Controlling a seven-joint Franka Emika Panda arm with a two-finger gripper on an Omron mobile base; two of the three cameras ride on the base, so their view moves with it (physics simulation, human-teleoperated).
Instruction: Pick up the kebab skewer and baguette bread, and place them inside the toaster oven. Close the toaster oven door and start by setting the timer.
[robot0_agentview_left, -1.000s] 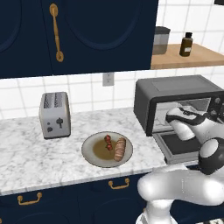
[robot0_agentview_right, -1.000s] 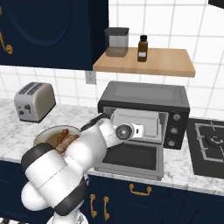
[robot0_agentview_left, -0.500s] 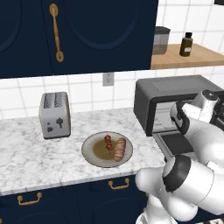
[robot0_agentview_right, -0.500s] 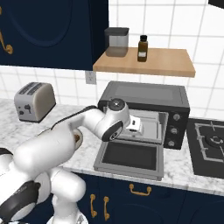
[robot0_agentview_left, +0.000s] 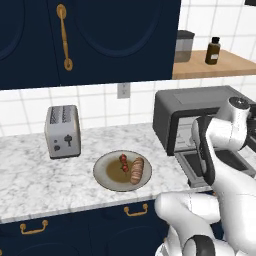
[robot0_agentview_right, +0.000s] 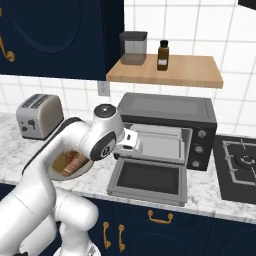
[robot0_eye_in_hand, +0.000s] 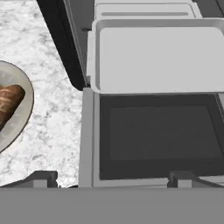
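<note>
white tiled wall (robot0_agentview_left: 107, 105), navy upper cabinets (robot0_agentview_left: 100, 40) with brass handles, marble counter (robot0_agentview_left: 30, 175), a wooden shelf (robot0_agentview_right: 170, 72), black hob (robot0_agentview_right: 240, 165)

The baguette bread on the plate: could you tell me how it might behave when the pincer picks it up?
The baguette bread looks short and thick, so it probably stays stiff rather than sagging. Its rounded sides suggest it could roll on the shallow plate if nudged. It lies close beside the kebab skewer, so a wide grasp may disturb that too.
</note>
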